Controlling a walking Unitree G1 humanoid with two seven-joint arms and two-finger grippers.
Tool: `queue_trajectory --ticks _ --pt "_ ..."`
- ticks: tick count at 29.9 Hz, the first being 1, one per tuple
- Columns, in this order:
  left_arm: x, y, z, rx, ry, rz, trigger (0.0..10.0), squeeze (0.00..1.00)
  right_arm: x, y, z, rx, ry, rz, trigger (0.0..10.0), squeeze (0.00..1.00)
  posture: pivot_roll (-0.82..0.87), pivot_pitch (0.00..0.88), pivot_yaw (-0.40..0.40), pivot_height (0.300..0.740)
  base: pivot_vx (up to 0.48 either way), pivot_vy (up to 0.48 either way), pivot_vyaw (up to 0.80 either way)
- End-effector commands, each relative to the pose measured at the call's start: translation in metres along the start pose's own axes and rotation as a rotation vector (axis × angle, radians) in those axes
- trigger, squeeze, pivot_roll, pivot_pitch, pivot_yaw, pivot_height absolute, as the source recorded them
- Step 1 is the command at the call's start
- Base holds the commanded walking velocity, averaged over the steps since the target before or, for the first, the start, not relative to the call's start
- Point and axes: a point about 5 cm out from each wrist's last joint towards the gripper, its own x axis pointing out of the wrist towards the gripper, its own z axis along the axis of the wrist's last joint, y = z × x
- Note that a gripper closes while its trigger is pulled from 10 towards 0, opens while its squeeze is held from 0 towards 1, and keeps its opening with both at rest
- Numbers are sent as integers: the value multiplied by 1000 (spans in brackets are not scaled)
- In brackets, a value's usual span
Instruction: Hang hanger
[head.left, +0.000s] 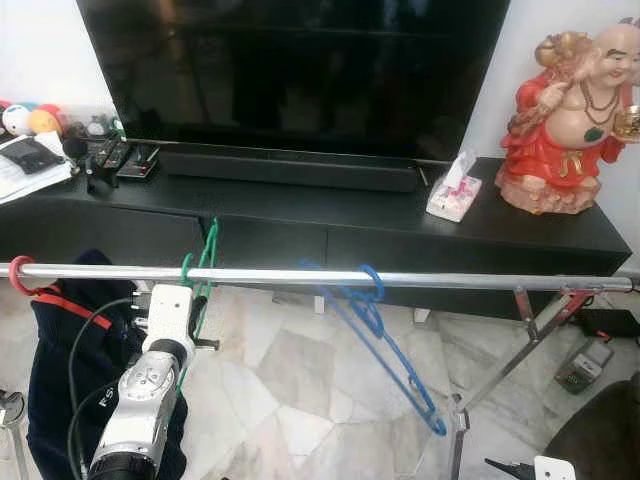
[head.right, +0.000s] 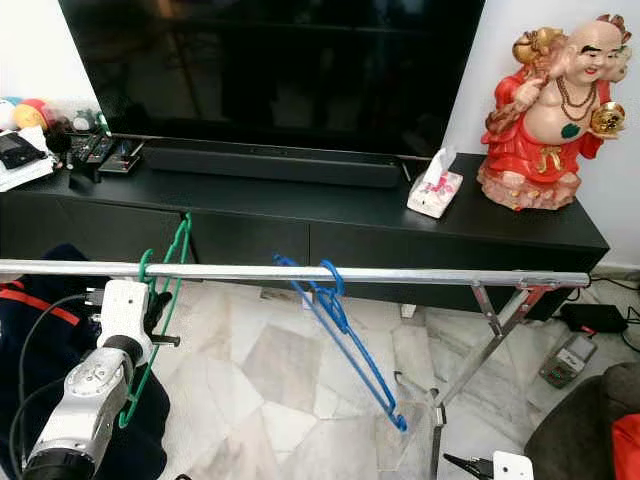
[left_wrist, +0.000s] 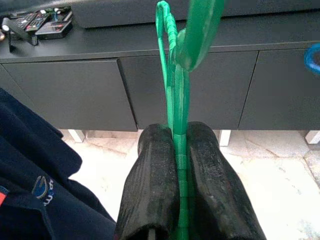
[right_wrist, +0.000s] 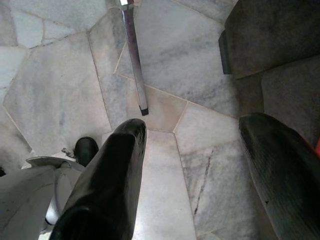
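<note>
We're gripping the green plastic hanger (left_wrist: 175, 115) w/ left pincer (left_wrist: 182, 185) clamped tight, hook over the silver metal rail (head.left: 300, 275) directly above; right pincer (right_wrist: 195, 165) hanging open.

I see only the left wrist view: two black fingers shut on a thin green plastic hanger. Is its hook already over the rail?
Observer: Yes. In the head views the hook of the green plastic hanger sits over the silver metal rail, and the left gripper grips the hanger just below the rail.
Operator: Is another hanger close to it on the rail?
Observer: A blue plastic hanger hangs on the rail further toward the robot's right, apart from the green one.
Operator: And where is the right gripper?
Observer: The right gripper is open and low, over the marble floor.
</note>
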Motion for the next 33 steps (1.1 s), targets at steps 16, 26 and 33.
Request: queue_trajectory --ticks 16,26,33 --pt "-10 -2 -7 -18 26 -6 10000 0 0 -2 -2 10 13 -2 10000 0 -17 0 -26 740 0 0 0" --pt "-10 -2 -7 -18 26 -6 10000 0 0 -2 -2 10 13 -2 10000 0 -17 0 -26 740 0 0 0" --pt "-10 -2 -7 -18 26 -6 10000 0 0 -2 -2 10 13 -2 10000 0 -17 0 -26 740 0 0 0"
